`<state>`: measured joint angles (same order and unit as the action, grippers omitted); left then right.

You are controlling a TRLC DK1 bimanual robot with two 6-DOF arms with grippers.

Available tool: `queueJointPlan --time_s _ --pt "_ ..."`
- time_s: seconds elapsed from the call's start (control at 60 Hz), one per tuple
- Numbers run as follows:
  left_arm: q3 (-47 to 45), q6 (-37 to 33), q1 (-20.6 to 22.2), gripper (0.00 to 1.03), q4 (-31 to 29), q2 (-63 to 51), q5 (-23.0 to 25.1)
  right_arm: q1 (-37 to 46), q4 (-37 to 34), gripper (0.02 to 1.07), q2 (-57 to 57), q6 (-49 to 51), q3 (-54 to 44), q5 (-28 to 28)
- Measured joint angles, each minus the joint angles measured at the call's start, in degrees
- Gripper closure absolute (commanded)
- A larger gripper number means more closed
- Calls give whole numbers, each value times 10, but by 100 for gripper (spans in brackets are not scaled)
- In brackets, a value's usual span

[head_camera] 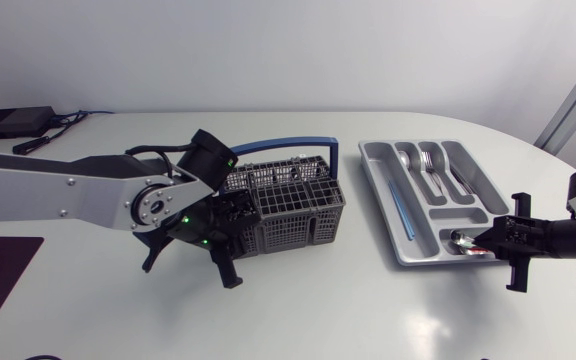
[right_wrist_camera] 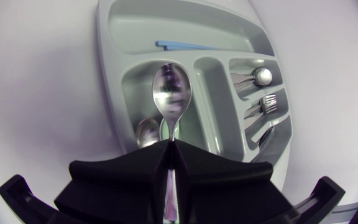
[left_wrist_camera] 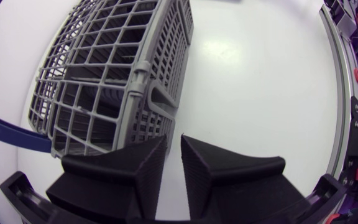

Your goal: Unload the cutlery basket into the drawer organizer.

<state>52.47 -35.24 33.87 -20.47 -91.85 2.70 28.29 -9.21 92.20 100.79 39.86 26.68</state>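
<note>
Spoon (right_wrist_camera: 171, 93) is pinched by its handle in the right gripper (right_wrist_camera: 170, 148) over the organizer's (head_camera: 375, 172) near compartment, so I'd go low and level beside the other spoon (right_wrist_camera: 145, 132) before letting go.

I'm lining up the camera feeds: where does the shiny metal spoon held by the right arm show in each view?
Head view: the shiny metal spoon is at the right gripper, over the grey plastic organizer's near end compartment.
Left wrist view: not in it.
Right wrist view: the spoon's bowl sticks out ahead of the fingers.
Shared landmark: the blue stick in the organizer's long compartment.
</note>
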Motion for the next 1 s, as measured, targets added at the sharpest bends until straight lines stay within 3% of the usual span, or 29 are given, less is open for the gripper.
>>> queueJointPlan --time_s 0.267,0.733,0.817,0.867,0.933,1.0 --pt "0 -20 -46 86 16 -13 -5 -13 33 95 10 0 0 -15" --pt "-11 -30 -80 85 21 -11 -17 -26 75 95 20 16 0 -45" --pt "-28 -30 -80 74 21 5 -17 -28 77 93 21 27 0 -56" --pt "-39 -30 -80 64 20 23 -17 -28 77 78 21 33 0 -60" --pt "-48 -30 -80 51 19 50 -17 -28 77 42 20 35 0 -67" --pt "-50 -30 -80 35 13 75 -17 -28 67 23 15 39 -3 -73"
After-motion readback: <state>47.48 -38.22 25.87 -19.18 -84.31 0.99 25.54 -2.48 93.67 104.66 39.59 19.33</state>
